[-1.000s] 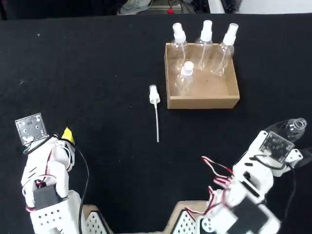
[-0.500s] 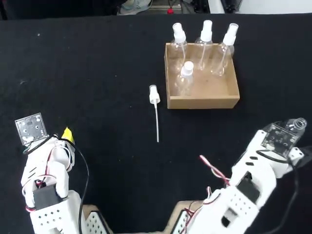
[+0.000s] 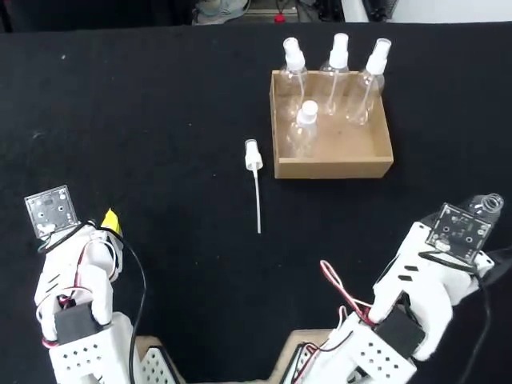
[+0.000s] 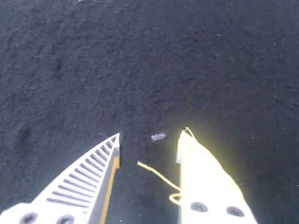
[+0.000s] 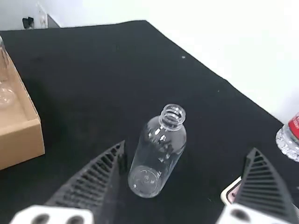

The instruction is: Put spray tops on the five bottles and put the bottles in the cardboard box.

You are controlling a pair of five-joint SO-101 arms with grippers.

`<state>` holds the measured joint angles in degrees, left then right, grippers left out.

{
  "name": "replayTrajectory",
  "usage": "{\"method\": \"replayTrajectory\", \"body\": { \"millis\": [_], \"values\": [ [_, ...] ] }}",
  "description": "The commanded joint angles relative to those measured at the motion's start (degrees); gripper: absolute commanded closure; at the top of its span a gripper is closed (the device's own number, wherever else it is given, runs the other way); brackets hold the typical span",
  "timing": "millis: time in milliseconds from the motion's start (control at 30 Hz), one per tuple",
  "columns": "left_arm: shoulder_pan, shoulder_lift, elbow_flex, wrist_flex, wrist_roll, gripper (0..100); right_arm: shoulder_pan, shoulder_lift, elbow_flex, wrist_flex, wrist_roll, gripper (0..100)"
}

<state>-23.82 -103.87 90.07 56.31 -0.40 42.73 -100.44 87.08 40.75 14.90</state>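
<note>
Since the earlier frame, the right gripper (image 5: 188,148) is settling, spread wide, over the uncapped bottle (image 5: 159,149) standing near the table's (image 3: 120,120) right side, while the left gripper (image 4: 150,135) is idling, parted. Grasping is coming next, then likely fitting the loose spray top (image 3: 254,160) lying beside the cardboard box (image 3: 332,170).

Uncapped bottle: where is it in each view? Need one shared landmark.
High view: uncapped bottle at right edge, beside the right arm's wrist.
Right wrist view: bottle centred between open right gripper.
Left wrist view: open left gripper over black table.
Shared landmark: cardboard box.
</note>
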Motion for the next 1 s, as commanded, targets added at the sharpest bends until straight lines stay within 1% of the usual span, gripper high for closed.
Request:
{"method": "replayTrajectory", "body": {
  "millis": [0, 100, 167, 233, 300, 367, 400, 500, 667, 800, 867, 967],
  "values": [
    [-0.4, -0.4, -0.6, 0.1, 0.3, 81, -0.1, 3.6, -3.1, -4.0, 0.3, 64.9],
    [-0.4, -0.4, -0.6, 0.1, 0.3, 81, 0.0, 9.3, -1.4, -10.5, 0.4, 64.9],
    [-0.4, -0.4, -0.5, 0.1, 0.3, 81, 0.0, 14.1, -3.3, -11.7, 1.7, 65.3],
    [-0.4, -0.4, -0.5, 0.1, 0.3, 81, 0.0, 19.6, -8.6, -9.8, 2.4, 68.0],
    [-0.4, -0.4, -0.5, 0.1, 0.3, 81, 0.0, 25.3, -14.6, -5.9, 2.3, 70.2],
    [-0.4, -0.4, -0.5, 0.1, 0.3, 81, -0.1, 29.9, -17.8, -4.0, 2.3, 69.3],
    [-0.4, -0.4, -0.5, 0.1, 0.3, 81, -0.1, 31.7, -18.1, -4.7, 2.3, 68.6],
    [-0.4, -0.4, -0.5, 0.1, 0.3, 81, 0.1, 34.4, -14.0, -11.1, 2.5, 67.6],
    [-0.4, -0.4, -0.5, 0.1, 0.3, 81, 1.8, 34.8, -3.7, -25.7, 2.4, 67.6],
    [-0.2, -0.4, -0.5, 0.1, 0.3, 81, 0.8, 34.9, -1.5, -28.7, 2.1, 67.6],
    [-0.4, -0.4, -0.5, 0.1, 0.3, 81, 0.4, 34.9, -1.5, -29.5, 0.3, 67.6],
    [-0.4, -0.4, -0.5, 0.1, 0.3, 81, 0.3, 35.2, -0.3, -34.6, -1.3, 67.6]
  ]
}}
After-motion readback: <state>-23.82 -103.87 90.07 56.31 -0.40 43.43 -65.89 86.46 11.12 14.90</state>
